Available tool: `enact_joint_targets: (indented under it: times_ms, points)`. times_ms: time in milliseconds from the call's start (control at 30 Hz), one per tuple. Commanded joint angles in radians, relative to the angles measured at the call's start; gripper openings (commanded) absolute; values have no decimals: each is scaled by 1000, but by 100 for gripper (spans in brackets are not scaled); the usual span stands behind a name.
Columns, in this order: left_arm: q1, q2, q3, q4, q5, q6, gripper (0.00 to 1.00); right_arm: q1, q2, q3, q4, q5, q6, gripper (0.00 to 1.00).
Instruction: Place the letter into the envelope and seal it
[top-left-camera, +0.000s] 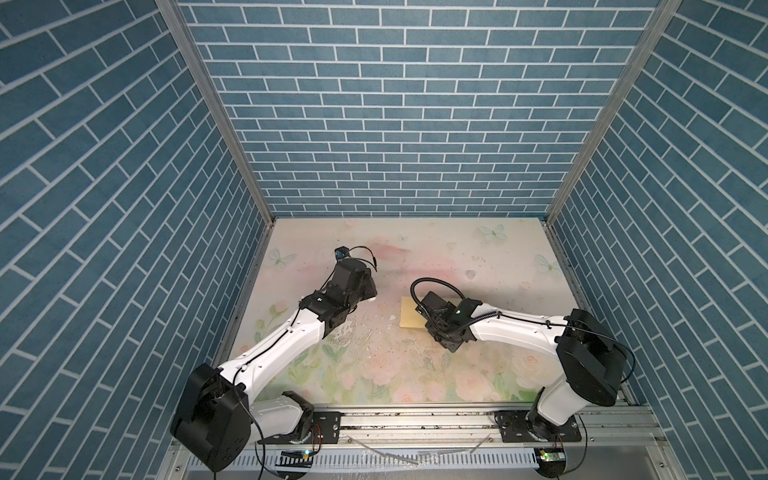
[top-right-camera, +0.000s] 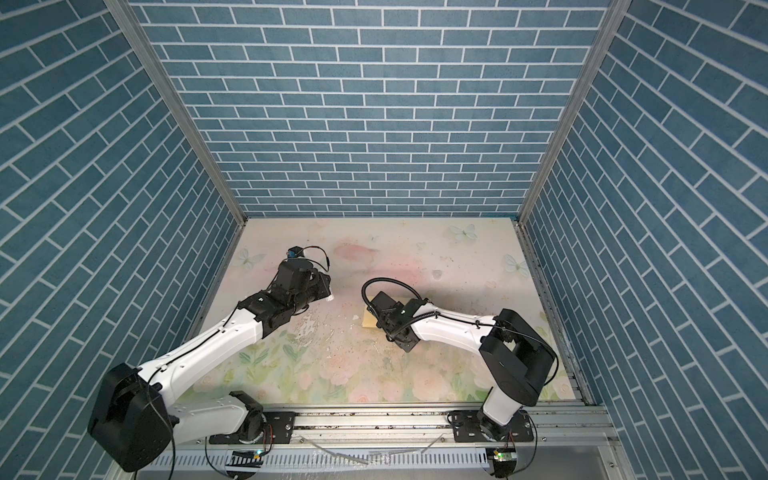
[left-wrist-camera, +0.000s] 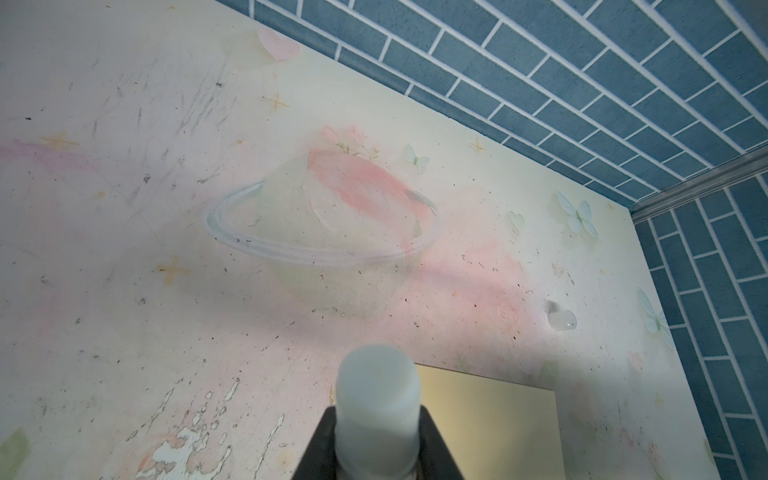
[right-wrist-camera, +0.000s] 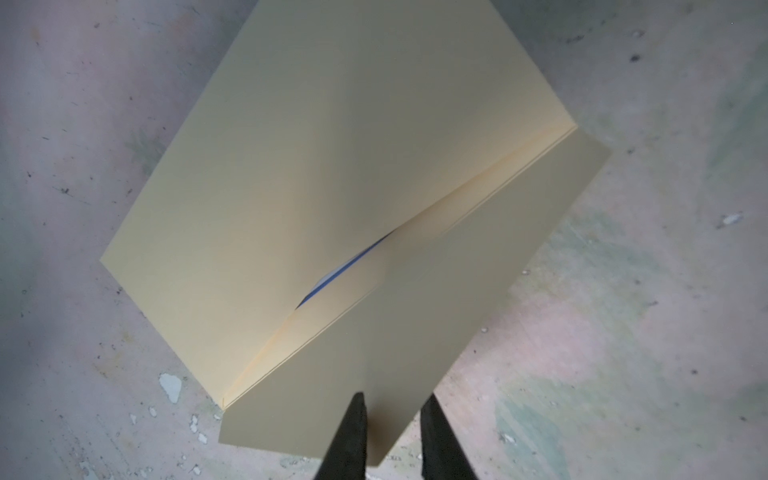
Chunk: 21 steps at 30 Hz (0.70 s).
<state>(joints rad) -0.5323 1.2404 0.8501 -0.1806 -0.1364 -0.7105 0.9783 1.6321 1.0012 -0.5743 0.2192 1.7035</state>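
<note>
Floral pastel tabletop (top-left-camera: 457, 249) enclosed by blue brick-patterned walls (top-left-camera: 374, 124). Left gripper (left-wrist-camera: 376, 449) clamps a white glue stick (left-wrist-camera: 376, 386) between its fingers. Right gripper (right-wrist-camera: 395, 432): fingers (right-wrist-camera: 353, 432) narrowly parted, over the open flap (right-wrist-camera: 457, 291) of the envelope (right-wrist-camera: 332, 145). Beyond the fingertips, the letter (right-wrist-camera: 332, 276) shows a blue edge in the envelope's mouth.

White glue stick (left-wrist-camera: 376, 411) above a scuffed pastel floral tabletop (top-left-camera: 415, 249) (print flaking), 3 blue brick-pattern walls (top-left-camera: 395, 124) around
</note>
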Motion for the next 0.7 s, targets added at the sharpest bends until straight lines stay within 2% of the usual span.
enact_joint_targets:
  times_ms: [0,167,267,367,467,533,667]
  points:
    - [7,5,-19,22,1,-2,0,-7,14,-25,-12,38,10,18]
    - [8,6,-22,27,6,0,0,-12,6,-51,9,50,-26,2]
    - [8,7,-19,27,14,0,0,-16,-11,-74,30,58,-71,0]
    - [8,5,-19,32,23,2,0,-30,-44,-106,80,57,-174,0]
    - [7,5,-19,39,40,11,0,-51,-101,-147,153,38,-327,0]
    - [6,1,-24,58,61,23,0,-72,-148,-185,229,-1,-481,0]
    - [0,-2,-35,86,91,41,0,-129,-221,-192,219,-90,-769,0]
